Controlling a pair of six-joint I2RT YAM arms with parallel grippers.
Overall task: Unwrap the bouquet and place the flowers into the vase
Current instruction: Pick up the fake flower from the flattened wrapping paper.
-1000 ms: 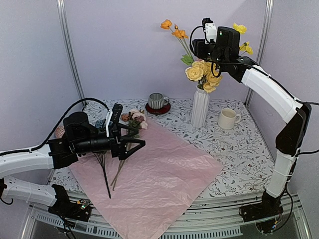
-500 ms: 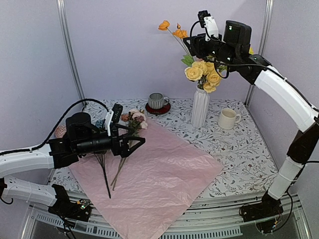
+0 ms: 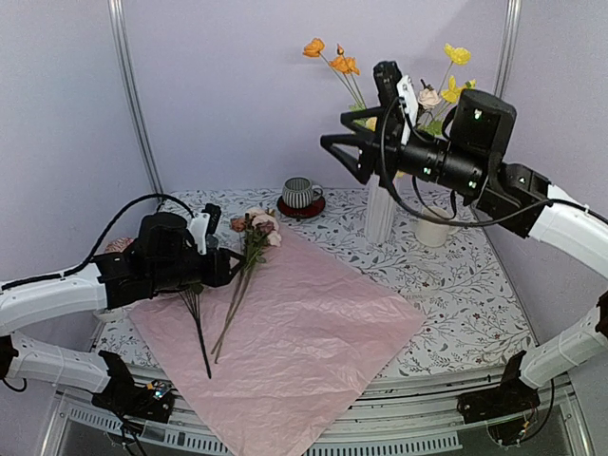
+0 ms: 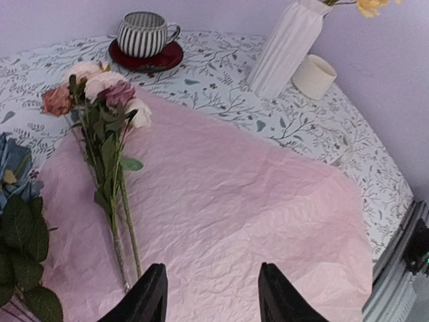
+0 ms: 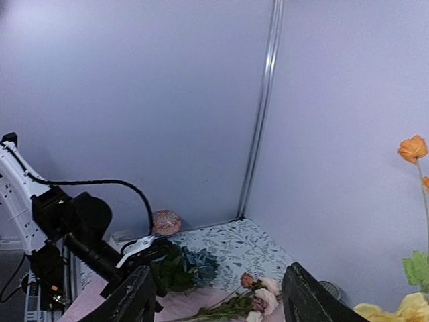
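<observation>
While the left gripper [image 4: 211,274] hovers part-open and empty over the crinkled lilac-pink paper sheet [image 4: 255,201], pink-rose stems [image 4: 110,161] lie on it just beside its fingers | right gripper [image 5: 218,274]: raised; jaws apart; empty | tall white ribbed ceramic vase [image 4: 285,50]: upright beyond the paper; orange and yellow poppies [image 3: 316,46] in it

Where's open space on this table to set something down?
Free: the pink paper right of the rose stems, and the tablecloth in front of the cream mug. Crowded: the back edge with striped cup and vase, plus the blue flowers at left.
</observation>
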